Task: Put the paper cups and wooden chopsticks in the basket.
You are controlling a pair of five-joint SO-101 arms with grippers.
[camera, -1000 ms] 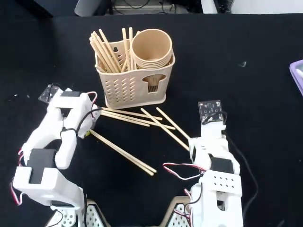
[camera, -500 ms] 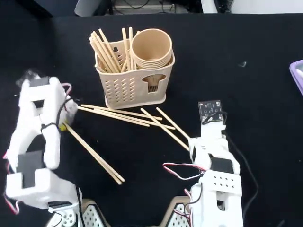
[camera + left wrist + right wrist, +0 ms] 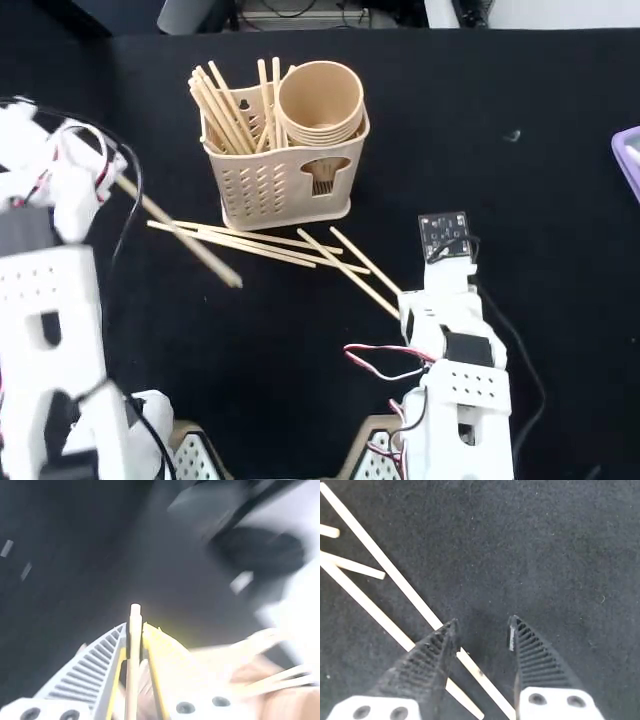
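Observation:
The beige slotted basket stands mid-table holding stacked paper cups and several wooden chopsticks. My left gripper is raised at the far left, shut on chopsticks that slant down toward the basket's foot. In the left wrist view the held chopstick is pinched between the jaws of the left gripper. More loose chopsticks lie in front of the basket. My right gripper is open just above the cloth, beside two loose chopsticks.
A black cloth covers the table. A purple container sits at the right edge. The right arm rests at the front right, with loose chopstick ends running up to it.
My left arm has lifted and swung left and back, carrying the chopsticks up off the cloth. The right arm has not moved.

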